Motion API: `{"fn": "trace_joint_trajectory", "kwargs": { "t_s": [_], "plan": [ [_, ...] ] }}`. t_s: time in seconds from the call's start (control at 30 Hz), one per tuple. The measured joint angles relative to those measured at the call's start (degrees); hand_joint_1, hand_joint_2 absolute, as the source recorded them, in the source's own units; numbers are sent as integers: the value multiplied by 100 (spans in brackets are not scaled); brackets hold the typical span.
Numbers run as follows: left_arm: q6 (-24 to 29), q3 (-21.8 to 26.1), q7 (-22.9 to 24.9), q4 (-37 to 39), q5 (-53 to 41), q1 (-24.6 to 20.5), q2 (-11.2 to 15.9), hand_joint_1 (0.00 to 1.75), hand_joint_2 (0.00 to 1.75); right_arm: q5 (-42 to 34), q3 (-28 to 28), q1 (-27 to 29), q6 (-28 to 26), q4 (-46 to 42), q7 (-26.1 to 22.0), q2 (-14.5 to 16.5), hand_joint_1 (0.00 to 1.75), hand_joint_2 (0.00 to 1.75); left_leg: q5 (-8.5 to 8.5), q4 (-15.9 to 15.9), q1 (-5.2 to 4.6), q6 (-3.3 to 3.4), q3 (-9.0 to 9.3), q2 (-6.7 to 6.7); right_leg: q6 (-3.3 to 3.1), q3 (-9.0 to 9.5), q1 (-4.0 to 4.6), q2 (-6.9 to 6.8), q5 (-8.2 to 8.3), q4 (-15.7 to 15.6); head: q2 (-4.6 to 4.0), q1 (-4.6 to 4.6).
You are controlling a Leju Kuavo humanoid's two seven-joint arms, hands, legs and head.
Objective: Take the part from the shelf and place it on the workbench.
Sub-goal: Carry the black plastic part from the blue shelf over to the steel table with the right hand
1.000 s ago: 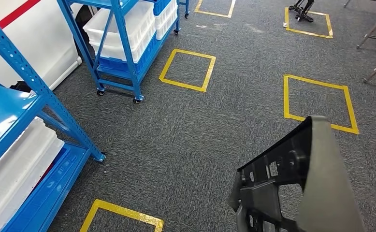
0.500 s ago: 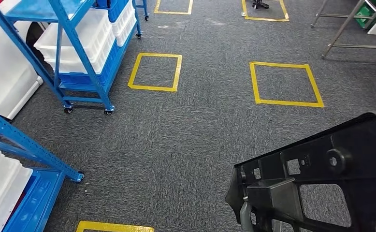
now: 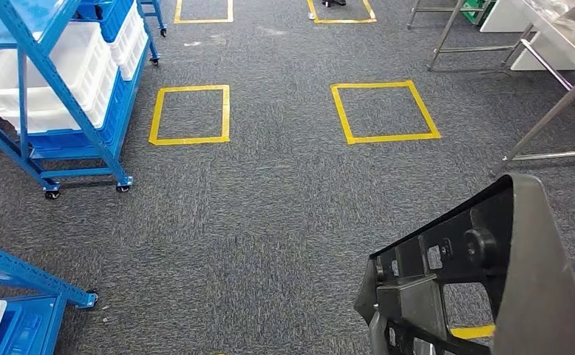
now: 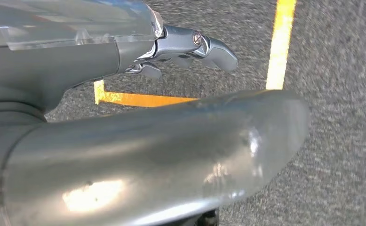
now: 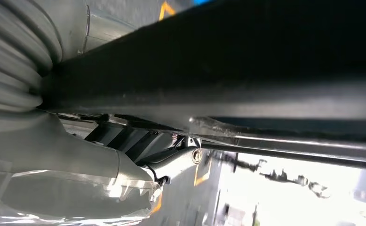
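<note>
The part (image 3: 447, 274) is a large black plastic bracket with holes and a grey outer face, held up at the lower right of the head view, over the carpet. In the right wrist view my right hand (image 5: 77, 155) grips it, and the part's dark bar (image 5: 247, 61) lies across the palm with fingers (image 5: 181, 160) curled under it. My left hand (image 4: 124, 94) hangs over the floor holding nothing, with its thumb and fingers (image 4: 190, 44) apart. The steel workbench (image 3: 565, 44) stands at the far right. The blue shelf (image 3: 48, 81) with white bins is at the left.
Yellow tape squares (image 3: 384, 111) mark the grey carpet ahead. The workbench's metal legs (image 3: 547, 118) slant down to the floor at the right. A second blue rack corner (image 3: 18, 277) juts in at the lower left. Another metal frame (image 3: 454, 29) stands further back.
The camera has turned right: the shelves slid left and the steel workbench came into view at the right. The part stays in my right hand.
</note>
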Motion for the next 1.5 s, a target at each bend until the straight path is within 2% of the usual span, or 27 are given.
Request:
{"fn": "trace_joint_trajectory", "kwargs": {
  "t_s": [0.07,0.13,0.23,0.3,0.37,0.43,0.47,0.5,0.53,0.6,0.67,0.7,0.77,0.87,0.93,0.97,1.03,1.07,1.13,1.17,1.23,1.27,1.33,1.37,1.43,1.47,1.5],
  "plan": [
    [0,-1,-3,0,-18,-16,-1,0,0,0,-14,-6,-19,-4,0,2,175,175,-21,-2,-20,-15,31,120,-91,477,64,-231,296,-843,-1,-2],
    [0,-2,-13,0,-40,-26,1,0,0,1,-24,-20,-34,-20,0,9,175,175,-39,-14,-28,-55,59,219,-169,693,138,-390,371,-1268,-1,1],
    [-3,-3,-37,0,-74,-58,10,0,0,7,-74,-30,-36,-33,0,17,175,175,-69,-40,-29,-133,122,304,-240,724,135,-223,423,-1373,0,4],
    [-4,-4,-56,0,-94,-74,33,0,0,23,-109,-57,-36,-31,0,23,175,175,-260,224,-25,-175,45,58,-287,786,79,-98,487,-1479,0,-3],
    [-8,-4,-75,0,-117,-70,65,0,0,48,-138,-117,-42,-21,0,30,175,175,-628,923,-8,-201,-275,-229,-310,799,50,32,508,-1505,0,-12],
    [-9,-4,-89,0,-150,-61,90,0,0,61,-171,-155,-60,-10,0,31,175,175,-806,1510,0,-222,-585,-298,-313,788,46,195,501,-1480,-1,-14],
    [-7,-4,-93,0,-164,-60,104,0,0,57,-188,-162,-73,-7,0,31,175,175,-723,1524,5,-227,-618,-306,-307,786,44,283,494,-1460,-1,-13],
    [-2,-5,-94,0,-179,-64,121,0,0,47,-207,-169,-90,-3,0,30,175,175,-524,1296,13,-231,-539,-330,-293,787,38,369,482,-1432,-1,-14],
    [5,-5,-94,0,-193,-68,141,0,0,31,-226,-181,-106,-1,0,30,175,175,-279,909,28,-234,-386,-410,-271,784,28,452,463,-1395,-1,-15],
    [14,-7,-94,0,-216,-76,178,0,0,-4,-271,-216,-126,1,0,27,175,175,-6,244,56,-227,-119,-688,-207,738,23,599,421,-1299,0,-15],
    [17,-8,-95,0,-226,-84,202,0,0,-20,-323,-240,-126,1,0,23,175,175,-8,65,48,-182,-53,-811,-135,673,9,725,415,-1250,0,-14],
    [18,-9,-97,0,-228,-89,209,0,0,-20,-351,-240,-126,1,0,21,175,175,6,55,44,-142,-50,-749,-102,648,-1,789,429,-1251,1,-14],
    [20,-10,-104,0,-229,-102,226,0,0,-22,-407,-239,-127,0,0,15,175,175,45,10,44,-61,-28,-606,-45,594,0,632,385,-1178,0,4],
    [25,-9,-110,0,-221,-93,251,0,0,-28,-459,-269,-127,-1,0,5,175,175,71,-42,30,10,-20,-372,22,200,-2,125,-46,-404,-1,58],
    [36,-9,-108,0,-221,-80,267,0,0,-27,-488,-270,-137,2,0,1,175,175,54,-43,14,22,-19,-201,50,-122,-25,61,-241,194,0,58],
    [45,-9,-107,0,-221,-79,272,0,0,-27,-502,-265,-144,2,0,-1,175,175,40,-42,11,21,-11,-120,52,-159,-31,51,-189,246,1,60],
    [63,-9,-107,0,-227,-84,276,0,0,-27,-523,-259,-165,1,0,-5,175,175,7,-44,4,8,31,24,13,92,-19,-28,159,-258,0,60],
    [67,-9,-112,0,-235,-87,276,0,0,-27,-528,-262,-183,-2,0,-8,175,175,-12,-48,2,-5,59,84,-32,303,14,-176,323,-661,0,59],
    [67,-10,-126,0,-262,-96,278,0,0,-27,-534,-277,-236,-18,0,-17,175,175,-54,-51,-13,-51,106,196,-128,580,100,-421,473,-1206,0,59],
    [66,-10,-135,0,-273,-99,281,0,0,-27,-536,-283,-265,-33,0,-25,175,175,-71,-58,-18,-77,124,255,-162,611,135,-468,462,-1291,0,58],
    [63,-9,-160,0,-283,-112,293,0,0,-27,-542,-282,-316,-66,0,-42,175,175,-98,-89,-27,-131,178,374,-210,618,136,-320,475,-1335,0,61],
    [62,-9,-181,0,-284,-121,308,0,0,-27,-545,-276,-335,-82,0,-50,175,175,-136,-71,-25,-159,200,343,-229,644,116,-250,495,-1379,0,60],
    [56,-8,-221,0,-283,-140,338,0,0,-26,-545,-285,-363,-112,-1,-60,175,175,-375,292,-11,-206,74,62,-274,705,61,-114,536,-1459,0,51],
    [51,-7,-233,0,-283,-141,354,0,0,-23,-542,-295,-374,-122,-1,-64,175,175,-557,660,3,-220,-98,-118,-289,716,52,-49,540,-1470,-1,50],
    [40,-2,-239,0,-283,-118,380,0,0,-9,-530,-311,-416,-130,0,-73,175,175,-813,1386,19,-246,-487,-278,-311,721,46,112,529,-1458,-1,47],
    [36,1,-239,0,-283,-104,395,0,0,7,-524,-309,-443,-132,0,-80,175,175,-789,1530,25,-258,-594,-296,-311,725,44,203,521,-1445,0,48],
    [33,3,-238,0,-284,-97,412,0,0,32,-518,-306,-474,-137,0,-88,175,175,-640,1437,30,-265,-595,-307,-302,732,39,297,510,-1426,0,47]
  ]
}}
